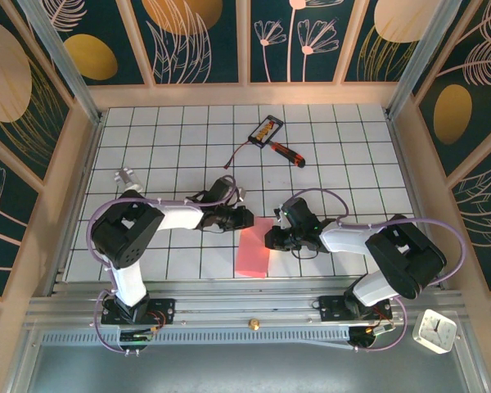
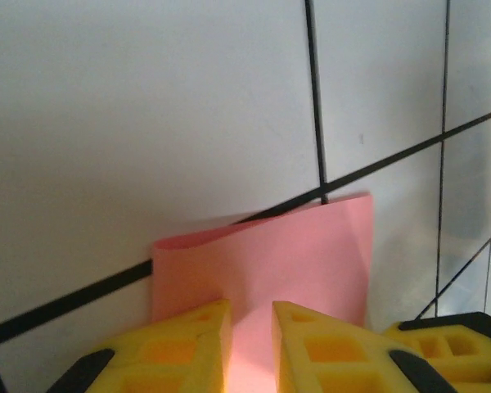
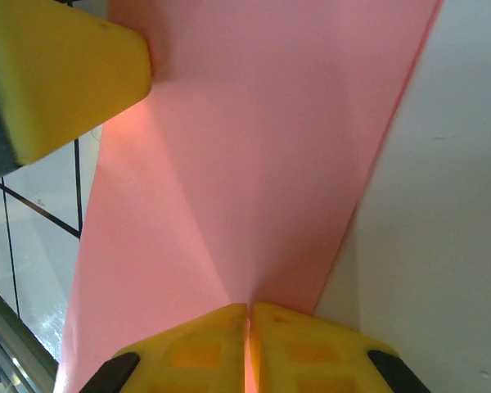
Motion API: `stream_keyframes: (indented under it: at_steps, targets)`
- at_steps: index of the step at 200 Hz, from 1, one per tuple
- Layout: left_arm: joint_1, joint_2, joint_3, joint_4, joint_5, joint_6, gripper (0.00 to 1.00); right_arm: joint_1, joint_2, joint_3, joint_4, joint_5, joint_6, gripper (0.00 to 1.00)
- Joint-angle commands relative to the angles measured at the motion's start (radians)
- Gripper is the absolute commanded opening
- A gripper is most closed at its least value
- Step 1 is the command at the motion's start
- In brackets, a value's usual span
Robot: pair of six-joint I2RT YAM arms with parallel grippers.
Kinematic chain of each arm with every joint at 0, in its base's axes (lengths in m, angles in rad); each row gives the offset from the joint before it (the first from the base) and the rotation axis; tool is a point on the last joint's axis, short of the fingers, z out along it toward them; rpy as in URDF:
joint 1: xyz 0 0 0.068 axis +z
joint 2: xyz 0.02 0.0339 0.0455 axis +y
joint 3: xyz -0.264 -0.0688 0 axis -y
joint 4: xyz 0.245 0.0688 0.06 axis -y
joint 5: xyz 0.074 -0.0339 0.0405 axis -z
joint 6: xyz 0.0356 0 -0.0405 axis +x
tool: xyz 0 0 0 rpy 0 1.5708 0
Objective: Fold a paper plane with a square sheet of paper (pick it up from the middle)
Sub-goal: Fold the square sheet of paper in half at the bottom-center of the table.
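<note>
The right gripper point(image 3: 247, 311) is pinching the half-folded square sheet of paper point(image 3: 254, 164) stretching ahead of it, the left gripper point(image 2: 250, 309) is moving slightly parted just over it, holding nothing; pressing the crease likely follows.

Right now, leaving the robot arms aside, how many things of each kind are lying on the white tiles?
Pink paper sheet, folded over: 1
Red-handled screwdriver: 1
Black-and-orange card: 1
Small silvery object, too small to identify: 1
Total: 4
</note>
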Motion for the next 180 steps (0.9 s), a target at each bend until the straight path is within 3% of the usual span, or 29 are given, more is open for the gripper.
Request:
stream_keyframes:
  at_steps: [1,80,113,141,180]
  targets:
    - [0.031,0.027,0.001,-0.036,-0.053,0.038,0.22,0.006,0.063,-0.041,-0.126,0.145,-0.028,0.13]
    - [0.062,-0.081,0.028,-0.11,-0.096,0.076,0.27,0.006,0.047,-0.059,-0.122,0.148,-0.02,0.13]
    - [-0.026,-0.245,-0.079,-0.086,-0.066,-0.017,0.3,0.007,0.052,-0.044,-0.124,0.148,-0.022,0.13]
    - [-0.082,-0.297,-0.192,-0.01,-0.007,-0.136,0.25,0.006,0.064,-0.04,-0.123,0.148,-0.027,0.13]
    - [-0.092,-0.286,-0.259,0.013,0.055,-0.152,0.19,0.007,0.066,-0.035,-0.126,0.151,-0.03,0.13]
